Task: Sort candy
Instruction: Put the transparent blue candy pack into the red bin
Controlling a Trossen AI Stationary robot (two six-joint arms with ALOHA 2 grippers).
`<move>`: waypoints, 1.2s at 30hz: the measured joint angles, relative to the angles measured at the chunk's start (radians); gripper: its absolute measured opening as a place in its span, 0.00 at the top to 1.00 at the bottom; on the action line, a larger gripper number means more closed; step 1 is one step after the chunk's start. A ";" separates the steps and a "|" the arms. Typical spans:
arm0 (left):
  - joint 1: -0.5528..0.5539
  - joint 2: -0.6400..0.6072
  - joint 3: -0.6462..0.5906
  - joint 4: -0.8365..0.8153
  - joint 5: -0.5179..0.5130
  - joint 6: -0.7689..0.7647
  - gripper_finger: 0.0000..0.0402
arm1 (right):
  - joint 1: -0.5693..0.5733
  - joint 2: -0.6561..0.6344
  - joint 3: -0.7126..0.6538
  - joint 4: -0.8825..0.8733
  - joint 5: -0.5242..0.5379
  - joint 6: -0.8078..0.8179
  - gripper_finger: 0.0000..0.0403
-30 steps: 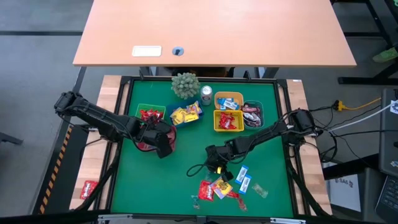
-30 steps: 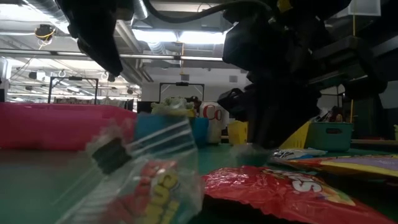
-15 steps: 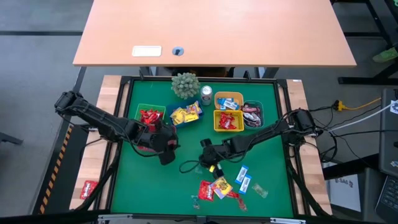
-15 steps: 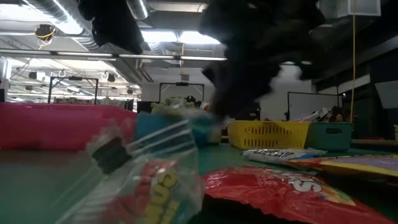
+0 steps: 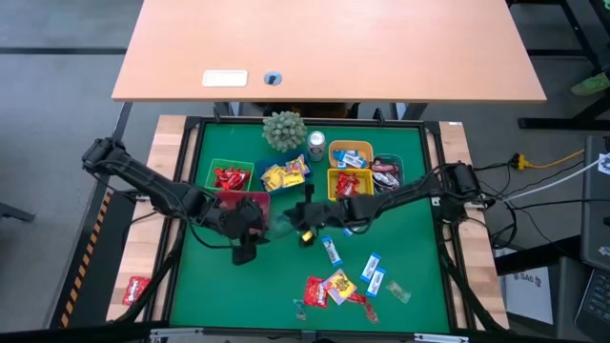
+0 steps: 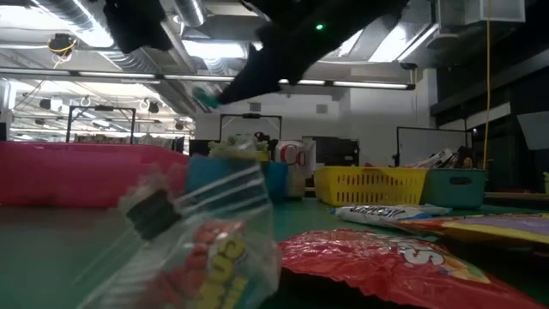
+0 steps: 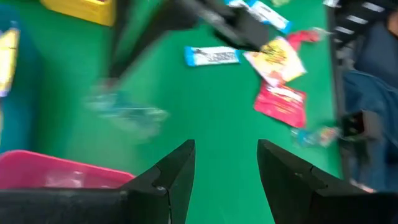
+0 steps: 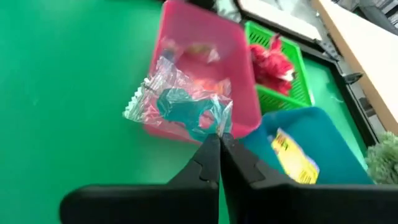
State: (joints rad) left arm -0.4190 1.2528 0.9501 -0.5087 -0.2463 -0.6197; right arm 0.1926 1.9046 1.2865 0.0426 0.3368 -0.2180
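My right gripper is shut on a clear packet with a teal sweet, and hovers by the near right corner of the pink bin. In the low view the packet is well above the table. My left gripper is open and holds nothing. It stands above the green mat just near of the pink bin. Several wrapped candies lie in a loose pile toward the near edge. One blue-and-white candy lies apart. My right gripper pinches the clear packet by one edge between its two shut fingertips. The packet is lifted clear and hangs out beyond the fingertips over the pink bin's near rim. One layer or several, I cannot tell.
Behind the pink bin stand a green bin with red candy and a blue bin with yellow candy. To the right are yellow bins and a grey bin. A silver can and a small plant stand at the far edge.
My right gripper has risen from beside the candy pile. It has moved toward the table's left and far side, to the pink bin, carrying the clear packet clear of the mat. My left gripper has drawn back from the pink bin toward the near edge.
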 joint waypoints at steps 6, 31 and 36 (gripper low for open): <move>-0.033 -0.011 0.000 0.000 0.001 -0.002 0.60 | -0.083 0.061 0.000 0.232 -0.133 0.003 1.00; -0.047 -0.010 0.000 0.002 -0.018 0.001 0.60 | -0.123 0.289 0.112 0.512 -0.226 0.003 0.96; -0.047 -0.010 0.000 0.002 -0.018 0.000 0.60 | -0.123 0.289 0.129 0.451 -0.225 0.003 0.82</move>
State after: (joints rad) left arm -0.4664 1.2427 0.9501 -0.5072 -0.2645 -0.6201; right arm 0.0700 2.1933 1.4158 0.4938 0.1116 -0.2153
